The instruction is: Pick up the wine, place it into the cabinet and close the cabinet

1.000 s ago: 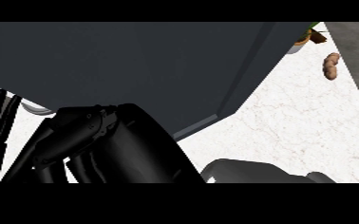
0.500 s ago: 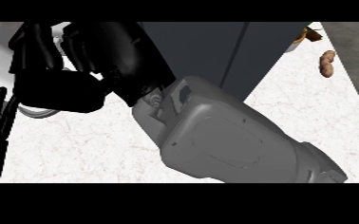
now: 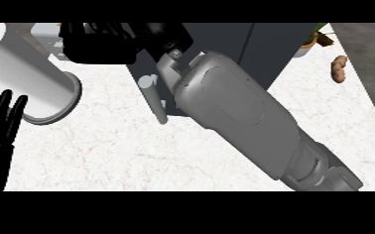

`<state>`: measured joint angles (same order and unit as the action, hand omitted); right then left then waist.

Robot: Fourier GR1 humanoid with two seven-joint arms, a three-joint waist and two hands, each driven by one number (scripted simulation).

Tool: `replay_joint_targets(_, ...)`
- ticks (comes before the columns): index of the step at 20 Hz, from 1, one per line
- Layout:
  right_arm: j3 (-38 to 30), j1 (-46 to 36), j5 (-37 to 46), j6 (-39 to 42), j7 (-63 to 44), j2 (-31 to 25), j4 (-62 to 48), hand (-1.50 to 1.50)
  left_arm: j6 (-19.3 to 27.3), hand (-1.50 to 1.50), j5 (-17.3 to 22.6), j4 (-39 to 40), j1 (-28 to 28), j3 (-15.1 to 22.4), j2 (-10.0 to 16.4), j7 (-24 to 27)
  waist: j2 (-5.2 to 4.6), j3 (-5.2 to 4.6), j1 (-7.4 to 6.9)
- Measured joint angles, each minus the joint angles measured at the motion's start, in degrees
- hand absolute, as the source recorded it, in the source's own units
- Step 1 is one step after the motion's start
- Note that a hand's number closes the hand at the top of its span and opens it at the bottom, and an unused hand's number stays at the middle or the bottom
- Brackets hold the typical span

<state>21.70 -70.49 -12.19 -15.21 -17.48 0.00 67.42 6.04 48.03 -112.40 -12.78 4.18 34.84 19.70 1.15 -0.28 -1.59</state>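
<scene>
Right hand [image 3: 99, 42] at top left, beside dark cabinet [image 3: 219, 44] and its pale bar handle [image 3: 155, 101]; open or closed cannot be told. Left hand [image 3: 9, 124] at left edge, fingers straight, upright. Wine cannot be made out; pale cylinder [image 3: 36, 87] over counter [image 3: 110, 153] at left

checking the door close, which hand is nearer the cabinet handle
Right. The right hand is just up-left of the cabinet handle; the left hand rests open at the view's left edge, farther off.
</scene>
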Motion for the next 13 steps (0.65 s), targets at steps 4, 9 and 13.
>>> replay_joint_targets(4, -1.0, -0.1, 0.1, 2.3, 3.1, 0.0, -2.6, 1.5, -0.1, -1.5, 0.6, -0.3, 0.7, -1.2, 0.4, -1.5, 0.5, 0.02, -0.13)
replay_joint_targets(9, -0.9, 0.0, 1.2, 5.2, 6.4, -1.5, -4.4, 1.5, 0.3, -1.5, 0.4, -0.5, 1.6, -1.2, 0.2, -2.5, 0.96, -0.2, -0.43)
replay_joint_targets(13, -0.4, 0.6, 2.3, 7.1, 8.6, -2.8, -4.6, 1.5, 0.2, -1.5, 0.3, 0.3, 2.6, -1.2, -0.1, -2.8, 1.2, -0.26, -0.32)
